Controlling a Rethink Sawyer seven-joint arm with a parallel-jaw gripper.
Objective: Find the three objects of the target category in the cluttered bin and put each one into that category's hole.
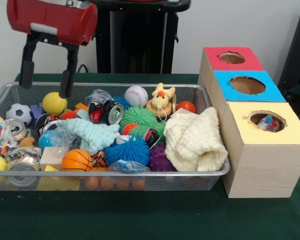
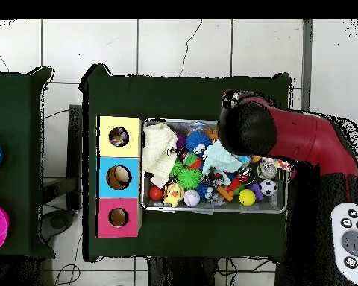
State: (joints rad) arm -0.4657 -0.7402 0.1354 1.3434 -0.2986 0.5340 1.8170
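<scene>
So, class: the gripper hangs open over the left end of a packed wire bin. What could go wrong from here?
1. The open gripper hangs well away from the yellow ball; in such clutter its fingers may strike the neighbouring toys or push the ball away.
2. The cream cloth droops over the bin's rim and may hide things or snag.
3. The yellow box's hole already shows something inside, so a further drop might jam.

A bin [image 1: 200,92] full of toys sits on the desk [image 1: 140,215]; a box with three holes [image 1: 260,150] stands touching its right side.
</scene>
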